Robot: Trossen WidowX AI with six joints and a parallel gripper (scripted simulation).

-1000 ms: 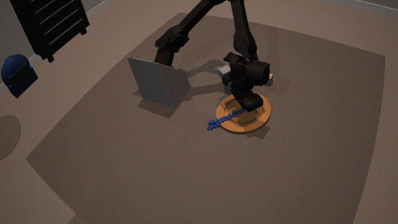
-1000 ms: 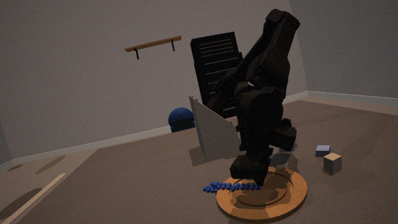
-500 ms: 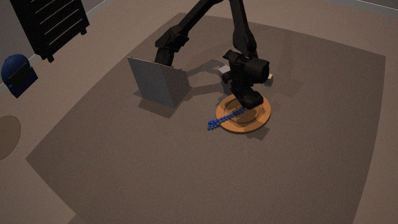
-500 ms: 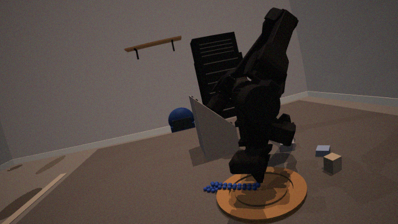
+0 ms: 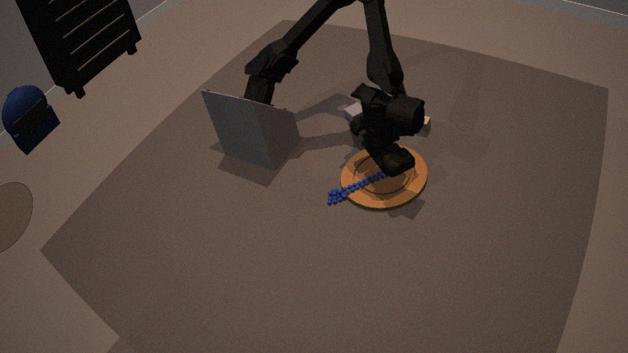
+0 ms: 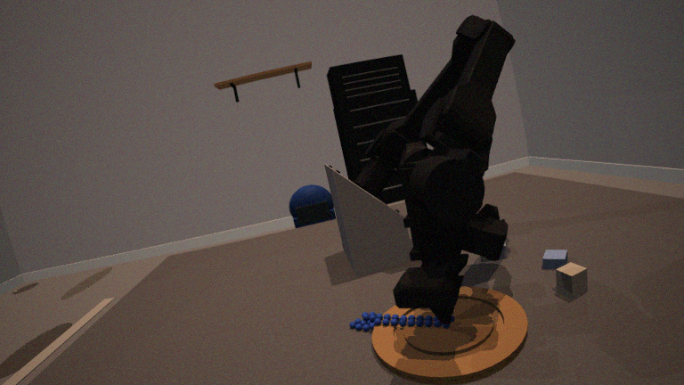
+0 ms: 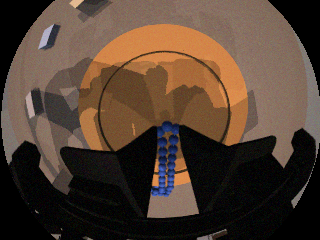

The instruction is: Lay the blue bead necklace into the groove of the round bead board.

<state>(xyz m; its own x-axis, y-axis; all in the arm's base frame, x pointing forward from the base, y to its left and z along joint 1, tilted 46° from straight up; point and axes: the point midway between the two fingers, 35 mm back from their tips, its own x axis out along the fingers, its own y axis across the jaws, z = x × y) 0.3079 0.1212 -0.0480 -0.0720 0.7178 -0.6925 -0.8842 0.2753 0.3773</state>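
My claw [image 5: 392, 172] [image 6: 444, 319] [image 7: 168, 130] is narrowly open, its black, angular fingers tapering to tips that stand a little apart, with a few beads in the gap between them. The blue bead necklace [image 5: 360, 184] [image 6: 411, 320] [image 7: 172, 150] is made of smooth, round beads with a dull sheen, drawn out into a long, slim loop of two nearly parallel strands. It lies partly over the round bead board [image 5: 416, 187] [image 6: 511, 330] [image 7: 162, 37] and partly past its rim, where the beads bunch up on the brown, fine-grained surface [image 5: 240, 256] [image 6: 211, 310] [image 7: 275, 75].

The loop's long axis runs straight from between my tips across the groove and out over the rim. From the top view it slants down to the left; from outside it lies almost level, with the bunched end leftward; at my wrist it points down the view, back between my fingers. It crosses the groove rather than following its curve.

The board is a flat, orange-brown disc, wood-like in colour, with a thin, dark circular line around its middle. Well apart from the necklace sit a beige cube [image 5: 426, 120] [image 6: 571, 281] and a pale blue block [image 6: 555, 259] [image 7: 49, 36], both plain and sharp-edged
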